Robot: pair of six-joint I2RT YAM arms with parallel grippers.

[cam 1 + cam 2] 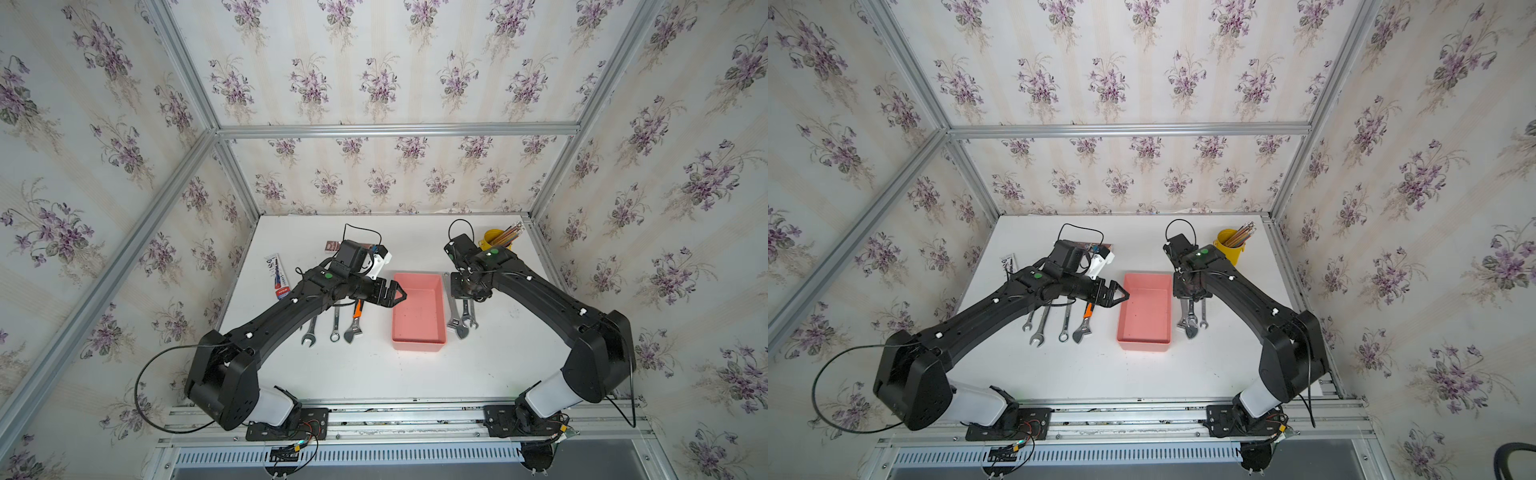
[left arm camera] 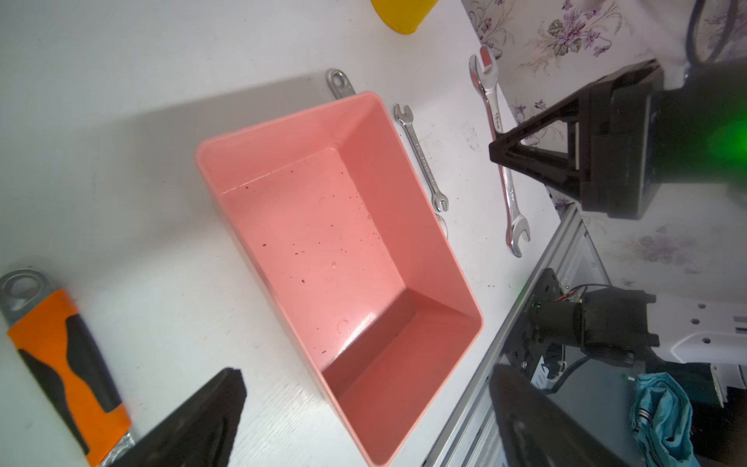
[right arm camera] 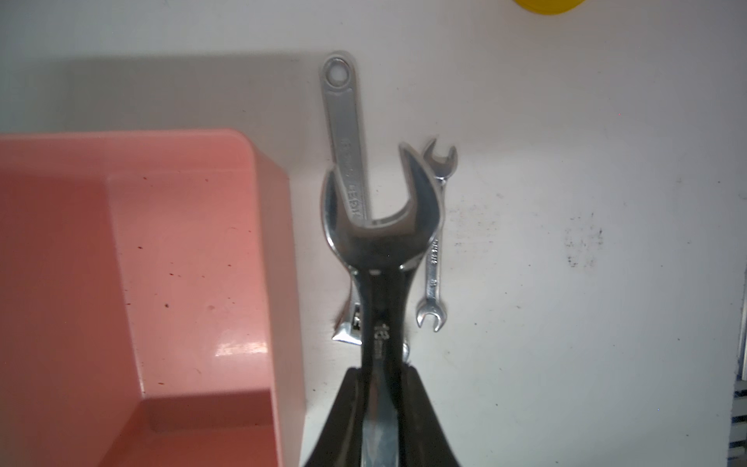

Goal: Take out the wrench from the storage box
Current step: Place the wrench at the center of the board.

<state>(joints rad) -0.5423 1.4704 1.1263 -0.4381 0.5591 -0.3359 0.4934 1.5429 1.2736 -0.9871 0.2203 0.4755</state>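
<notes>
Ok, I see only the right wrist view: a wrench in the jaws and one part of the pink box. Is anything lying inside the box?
Observer: No. The left wrist view shows all of the floor of the storage box, and it is empty, with only dark specks on it.
Operator: Where is the left gripper?
Observer: The left gripper hangs open above the box's left rim and holds nothing.
Operator: Are there wrenches that I cannot see?
Observer: Yes. Several wrenches lie in a row left of the box, one with an orange handle.
</notes>
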